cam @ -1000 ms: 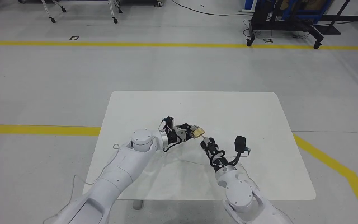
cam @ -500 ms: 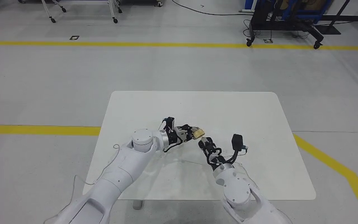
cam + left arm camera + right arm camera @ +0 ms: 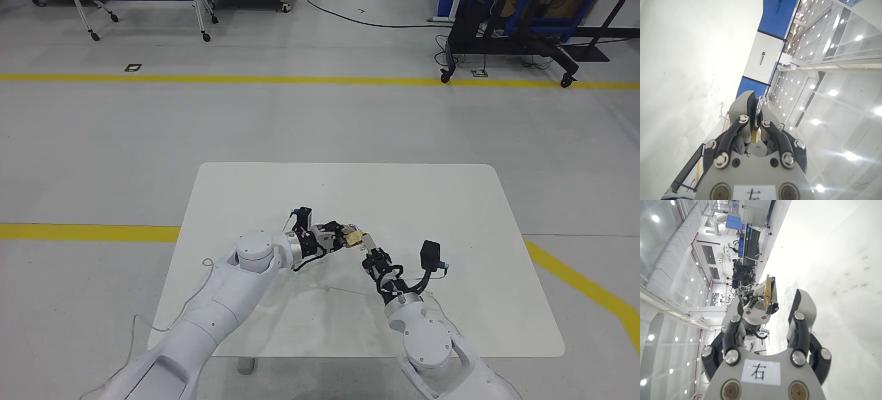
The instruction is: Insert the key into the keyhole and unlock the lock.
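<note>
My left gripper [image 3: 340,236] is shut on a small brass lock [image 3: 353,236], held above the middle of the white table [image 3: 450,200]. In the left wrist view the brass lock [image 3: 755,135] sits between the fingers, and a silver piece [image 3: 760,102], probably the lock's shackle, shows at the fingertips. My right gripper [image 3: 371,257] hangs just beside the lock, open and holding nothing. In the right wrist view the lock [image 3: 767,291] shows edge-on straight ahead, a short way beyond the spread fingers [image 3: 800,302], with its keyhole end [image 3: 768,297] facing me.
The white table top around both arms is bare. Yellow floor lines run beside the table, and carts and racks stand far off at the room's back.
My right wrist shifted slightly left and then back to the right beside the lock. The left gripper has kept the lock almost still.
</note>
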You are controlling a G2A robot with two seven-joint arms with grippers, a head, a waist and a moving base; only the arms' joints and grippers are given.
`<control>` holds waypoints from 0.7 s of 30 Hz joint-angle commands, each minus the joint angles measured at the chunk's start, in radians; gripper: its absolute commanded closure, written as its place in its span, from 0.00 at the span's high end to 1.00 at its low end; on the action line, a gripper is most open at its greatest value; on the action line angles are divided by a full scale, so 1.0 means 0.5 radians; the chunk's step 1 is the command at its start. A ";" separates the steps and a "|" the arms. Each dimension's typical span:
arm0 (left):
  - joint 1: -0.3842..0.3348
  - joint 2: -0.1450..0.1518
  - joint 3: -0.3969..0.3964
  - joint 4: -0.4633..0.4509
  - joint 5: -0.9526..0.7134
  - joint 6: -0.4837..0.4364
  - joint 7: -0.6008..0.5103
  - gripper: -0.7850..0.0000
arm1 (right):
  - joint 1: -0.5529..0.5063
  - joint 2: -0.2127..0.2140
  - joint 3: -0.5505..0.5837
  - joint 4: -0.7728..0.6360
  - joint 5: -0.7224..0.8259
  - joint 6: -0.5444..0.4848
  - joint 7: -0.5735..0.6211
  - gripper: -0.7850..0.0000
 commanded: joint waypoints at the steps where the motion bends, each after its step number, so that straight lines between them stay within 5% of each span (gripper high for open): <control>1: 0.000 0.000 -0.001 -0.003 0.026 -0.023 0.000 0.00 | -0.001 0.000 0.000 0.000 -0.001 -0.001 0.001 1.00; 10: 0.010 -0.008 -0.011 -0.015 0.079 -0.067 0.015 0.00 | -0.002 0.000 -0.003 -0.005 0.015 -0.014 0.020 1.00; 15: 0.020 -0.013 -0.027 -0.018 0.072 -0.092 0.018 0.00 | -0.090 0.019 0.200 -0.056 0.437 -0.288 0.422 0.99; 17: 0.027 -0.016 -0.038 -0.016 0.038 -0.084 0.008 0.00 | -0.151 0.035 0.295 -0.071 0.540 -0.361 0.592 0.53; 20: 0.034 -0.022 -0.062 -0.006 -0.043 -0.034 -0.018 0.00 | -0.225 0.054 0.417 -0.102 0.640 -0.403 0.781 0.31; 21: 0.034 -0.024 -0.068 0.002 -0.067 0.006 -0.017 0.00 | -0.242 0.059 0.447 -0.111 0.665 -0.414 0.840 0.07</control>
